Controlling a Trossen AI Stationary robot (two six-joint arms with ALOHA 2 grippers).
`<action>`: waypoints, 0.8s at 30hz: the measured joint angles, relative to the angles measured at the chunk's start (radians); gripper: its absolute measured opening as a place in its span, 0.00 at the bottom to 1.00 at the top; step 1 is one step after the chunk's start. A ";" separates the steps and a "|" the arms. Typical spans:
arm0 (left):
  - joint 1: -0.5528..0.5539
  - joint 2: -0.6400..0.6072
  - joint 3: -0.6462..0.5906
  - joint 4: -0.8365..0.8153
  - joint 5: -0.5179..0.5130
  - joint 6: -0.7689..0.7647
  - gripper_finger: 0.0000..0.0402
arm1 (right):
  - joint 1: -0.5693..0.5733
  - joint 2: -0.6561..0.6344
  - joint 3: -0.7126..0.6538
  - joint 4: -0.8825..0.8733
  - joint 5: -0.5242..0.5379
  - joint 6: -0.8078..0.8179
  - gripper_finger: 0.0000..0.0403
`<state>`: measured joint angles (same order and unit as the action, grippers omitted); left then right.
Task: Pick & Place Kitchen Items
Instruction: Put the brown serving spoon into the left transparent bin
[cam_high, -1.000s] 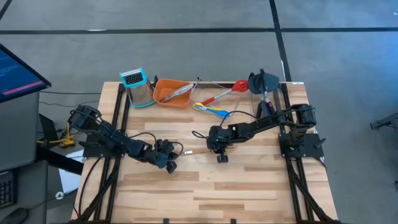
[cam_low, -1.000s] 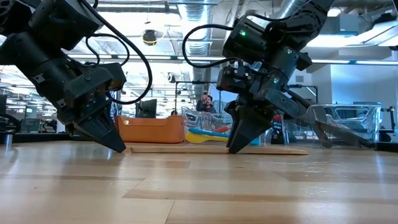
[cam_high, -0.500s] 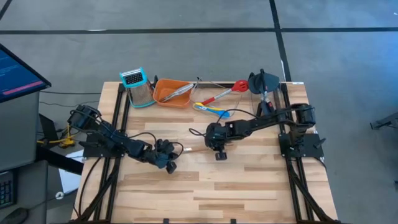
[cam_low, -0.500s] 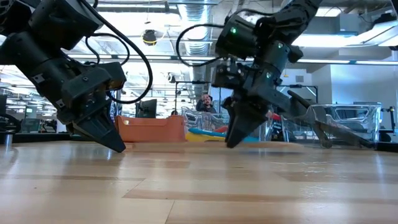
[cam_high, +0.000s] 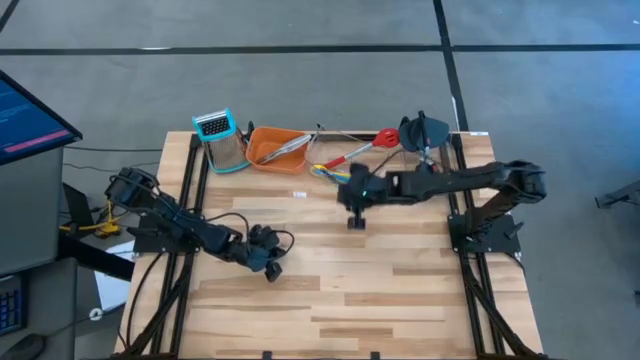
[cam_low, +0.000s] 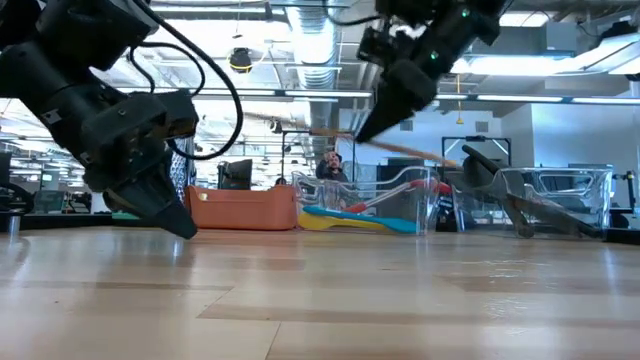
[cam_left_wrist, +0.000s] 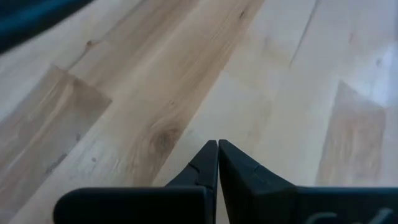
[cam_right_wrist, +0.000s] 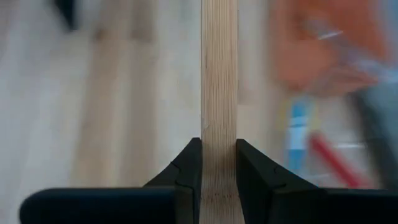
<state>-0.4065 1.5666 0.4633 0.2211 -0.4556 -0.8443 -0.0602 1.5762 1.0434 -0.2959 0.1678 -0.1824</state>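
Two arms over one wooden table (cam_high: 400, 290), right one holding a utensil aloft.

Largest first: the table, with both arms reaching toward its middle. At about twelve o'clock on it sit the orange tray (cam_high: 268, 153) holding silver tongs (cam_high: 290, 145), then the red spoon (cam_high: 362, 148) and the blue and yellow spoons (cam_high: 340, 177) in a clear plastic bin just beside the right arm. The right gripper (cam_right_wrist: 218, 163), near the table's centre toward one o'clock, has its fingers clamped on the handle of a wooden fork-like spatula (cam_right_wrist: 219, 81), lifted clear of the surface in the low view. The left gripper (cam_left_wrist: 217, 155), at about eight o'clock, hangs just above the boards with fingers pressed together, empty.
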 joint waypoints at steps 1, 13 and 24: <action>0.000 -0.008 0.000 0.001 -0.001 0.002 0.00 | -0.013 -0.018 0.000 0.008 0.022 -0.010 0.15; 0.000 -0.038 0.001 0.006 -0.021 0.053 0.00 | -0.237 -0.014 0.004 0.359 0.069 -0.081 0.15; 0.001 -0.038 0.001 0.005 -0.027 0.060 0.00 | -0.363 0.155 0.001 0.401 0.066 -0.028 0.15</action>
<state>-0.4057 1.5284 0.4641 0.2260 -0.4828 -0.7841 -0.4236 1.7308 1.0440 0.1054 0.2337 -0.2103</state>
